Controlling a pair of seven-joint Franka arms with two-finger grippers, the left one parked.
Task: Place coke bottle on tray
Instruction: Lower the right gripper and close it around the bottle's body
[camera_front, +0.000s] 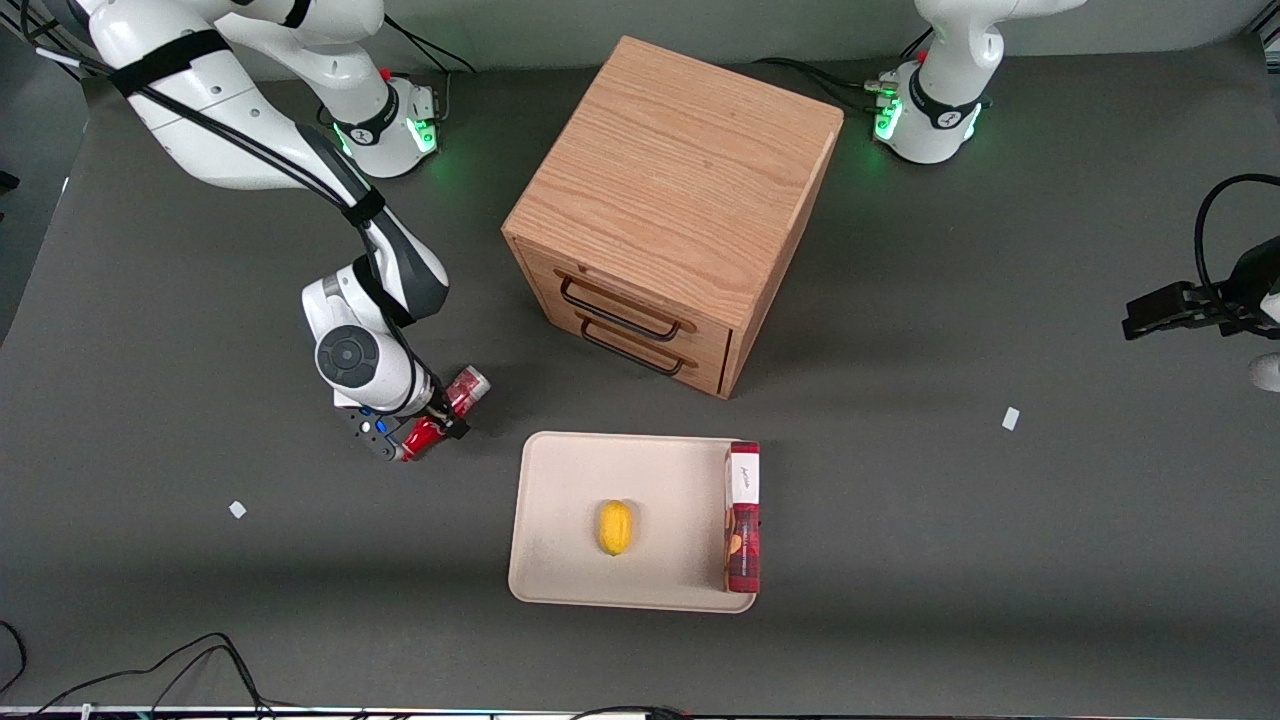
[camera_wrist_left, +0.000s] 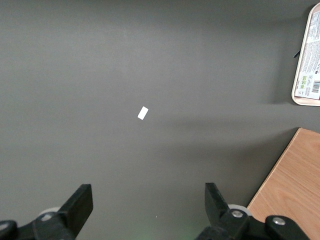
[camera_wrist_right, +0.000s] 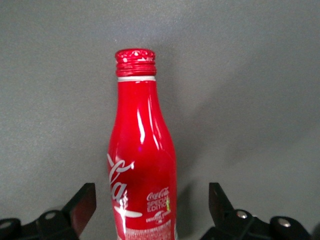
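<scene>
The coke bottle lies on its side on the dark table, beside the tray toward the working arm's end. It is red with white script and a red cap. My right gripper is down over the bottle's middle. In the right wrist view the bottle lies between the two black fingers, with a gap on each side, so the gripper is open around it and not touching. The cream-beige tray is flat with a low rim.
A yellow lemon lies in the tray's middle. A long red box with a white label lies along the tray's edge toward the parked arm. A wooden two-drawer cabinet stands farther from the camera than the tray. Small white scraps lie on the table.
</scene>
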